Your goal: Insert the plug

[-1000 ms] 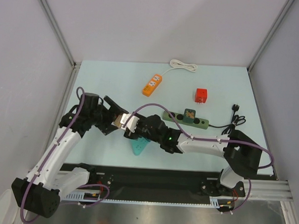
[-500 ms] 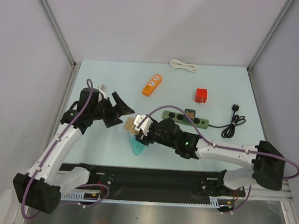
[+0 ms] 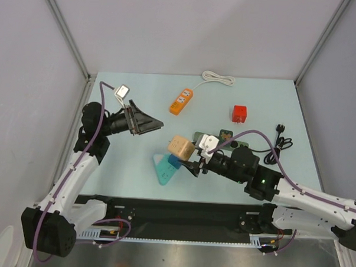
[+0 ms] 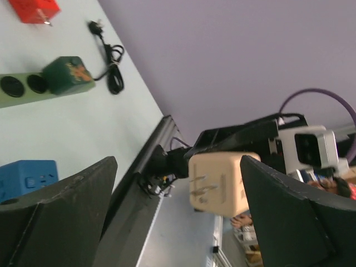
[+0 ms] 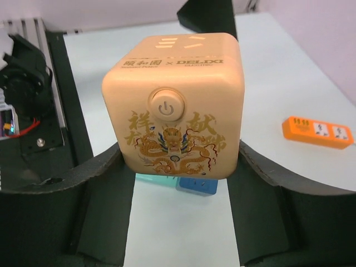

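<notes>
The plug is a beige cube (image 5: 175, 105) with a gold dragon print and a power button. My right gripper (image 5: 179, 147) is shut on its two sides. It hangs over the table's middle (image 3: 181, 146), and the left wrist view shows its metal prongs (image 4: 207, 186). The green power strip (image 3: 241, 147) lies just right of it, with a green cube (image 3: 226, 135) plugged in. My left gripper (image 3: 150, 126) is open and holds nothing. It sits to the left of the plug, apart from it and pointing at it.
Under the plug, a blue cube (image 3: 175, 162) rests on a teal wedge (image 3: 162, 173). An orange power strip (image 3: 181, 101) with a white cord (image 3: 219, 78) lies at the back. A red cube (image 3: 240, 114) and a black cord (image 3: 279, 144) are to the right.
My left gripper has risen higher above the table. My right arm has swung to the right, carrying the plug toward the green strip.
</notes>
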Robot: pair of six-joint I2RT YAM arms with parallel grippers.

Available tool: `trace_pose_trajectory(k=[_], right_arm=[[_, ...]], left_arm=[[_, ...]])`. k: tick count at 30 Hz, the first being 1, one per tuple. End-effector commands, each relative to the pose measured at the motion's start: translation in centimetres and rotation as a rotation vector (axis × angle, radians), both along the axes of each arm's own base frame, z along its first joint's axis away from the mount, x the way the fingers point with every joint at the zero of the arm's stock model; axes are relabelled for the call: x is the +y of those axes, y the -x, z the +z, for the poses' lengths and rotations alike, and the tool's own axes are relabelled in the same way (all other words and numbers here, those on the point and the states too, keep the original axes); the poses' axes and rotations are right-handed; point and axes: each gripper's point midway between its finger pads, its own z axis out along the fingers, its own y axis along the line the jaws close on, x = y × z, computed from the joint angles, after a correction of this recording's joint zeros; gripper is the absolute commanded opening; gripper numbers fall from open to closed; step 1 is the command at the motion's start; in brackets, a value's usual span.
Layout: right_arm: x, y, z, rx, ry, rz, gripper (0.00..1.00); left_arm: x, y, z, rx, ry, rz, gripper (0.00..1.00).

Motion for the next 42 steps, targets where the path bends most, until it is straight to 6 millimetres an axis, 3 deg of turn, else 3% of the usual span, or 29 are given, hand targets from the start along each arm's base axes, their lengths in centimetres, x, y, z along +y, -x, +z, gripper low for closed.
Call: trace_pose_trajectory(k=[1, 4, 7, 13, 22, 29, 35, 42], right_arm=[[-1.0, 0.9, 3.1, -0.015, -0.085, 0.030, 0.00], [-1.6, 1.2, 4.2, -0.032, -0.101, 0.035, 0.00], [-1.9, 1.4, 5.1, -0.049, -0.110, 0.038, 0.00], [-1.9, 1.3, 6.0, -0.063, -0.118, 0.033, 0.00], [-1.6, 1.4, 7.6, -0.088, -0.137, 0.046, 0.00], [-0.9, 1.8, 8.0, -0.109, -0.142, 0.076, 0.00], [-0.5, 2.2, 8.5, -0.146, -0.163, 0.105, 0.00], [-0.5, 2.7, 10.2, -0.198, -0.214, 0.132, 0.00]], left_arm=[[-0.6, 3.3, 4.4, -0.166, 0.094, -0.170, 0.99], [-1.5, 4.7, 5.4, -0.199, 0.105, -0.212, 1.00], [-3.4, 7.4, 5.9, -0.225, 0.125, -0.311, 1.00], [-4.3, 9.3, 6.1, -0.230, 0.138, -0.379, 1.00], [-4.6, 8.7, 4.1, -0.185, 0.096, -0.367, 1.00], [-5.2, 8.8, 3.7, -0.153, 0.112, -0.380, 1.00], [-5.6, 9.6, 4.5, -0.136, 0.175, -0.407, 1.00], [-6.0, 10.1, 4.6, -0.136, 0.203, -0.428, 1.00]])
